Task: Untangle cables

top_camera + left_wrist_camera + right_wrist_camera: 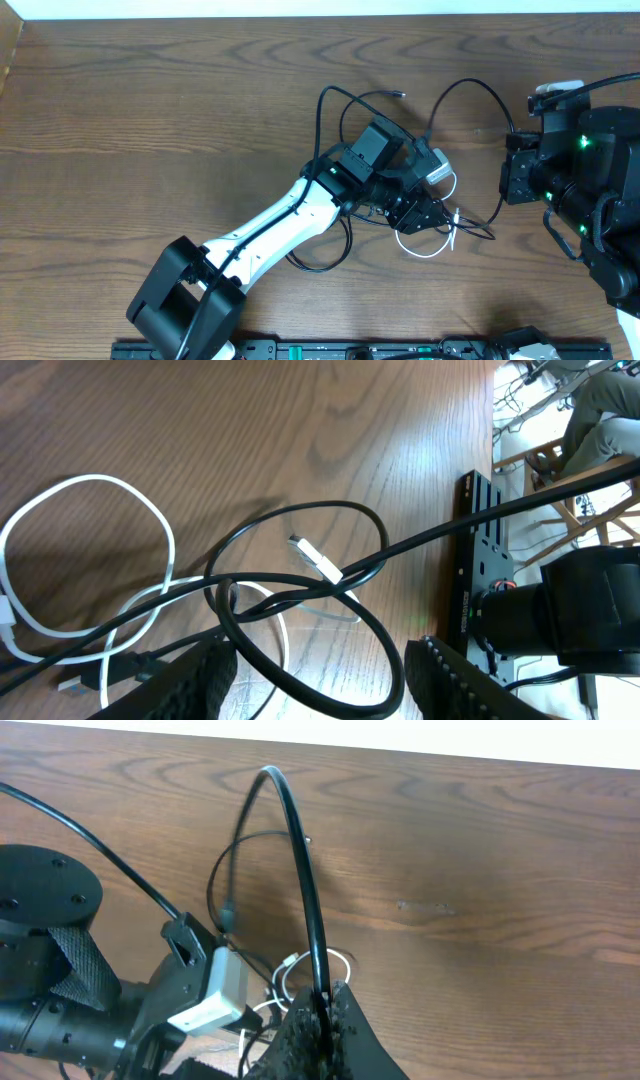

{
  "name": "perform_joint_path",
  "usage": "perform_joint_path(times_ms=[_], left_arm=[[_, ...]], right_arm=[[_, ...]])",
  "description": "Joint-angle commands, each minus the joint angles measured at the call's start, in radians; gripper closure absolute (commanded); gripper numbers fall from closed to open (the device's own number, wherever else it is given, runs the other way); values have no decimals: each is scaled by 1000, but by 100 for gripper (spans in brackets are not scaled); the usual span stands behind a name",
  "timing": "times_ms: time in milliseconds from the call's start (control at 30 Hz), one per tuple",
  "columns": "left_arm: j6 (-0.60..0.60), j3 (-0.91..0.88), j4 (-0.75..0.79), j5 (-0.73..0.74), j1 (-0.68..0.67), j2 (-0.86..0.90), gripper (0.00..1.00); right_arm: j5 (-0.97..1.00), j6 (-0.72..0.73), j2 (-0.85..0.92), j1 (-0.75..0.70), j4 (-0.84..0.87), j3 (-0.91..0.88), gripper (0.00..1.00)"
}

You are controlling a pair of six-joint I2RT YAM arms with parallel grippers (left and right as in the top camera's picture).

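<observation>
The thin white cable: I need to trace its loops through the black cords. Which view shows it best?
The left wrist view: the thin white cable lies close, loop and plug clear. Overhead shows only small arcs; the right wrist view a bit behind the thin black cable.

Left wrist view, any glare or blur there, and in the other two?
Left wrist: soft glare on the table, the near fingers blurred, cables sharp. Right wrist: top strip blown out white, black cable shows a sheen. Overhead: even light, sharp.
</observation>
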Motion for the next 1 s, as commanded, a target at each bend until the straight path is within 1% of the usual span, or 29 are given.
perform_joint_path(times_ms=[0,233,267,500,567,600,633,700,867,967], left_arm=[[-9,-2,-10,8,-1,9,41],[-9,-4,-55,-66,-2,16,42],[-10,-4,-55,-66,-2,18,46],[-24,-4,-54,-66,-6,22,59],[-31,-4,-54,-66,-15,22,67],[-31,-4,-54,-66,-21,22,75],[-31,-4,-47,-68,-32,22,92],[-41,-4,-38,-84,-36,22,92],[-72,-4,-48,-225,-19,0,93],[-72,-4,-82,-282,15,-60,93]], right_arm=[[-5,11,-3,-7,1,21,99],[-6,11,-3,-7,6,21,99],[-5,11,-3,-7,6,21,99],[-5,11,-3,-7,6,21,99],[-5,11,-3,-7,6,21,99],[-5,11,-3,-7,6,21,99],[-5,11,-3,-7,6,21,99],[-2,11,-3,-8,6,21,99],[21,11,-3,-8,-10,21,99],[105,41,0,-8,-29,16,99]])
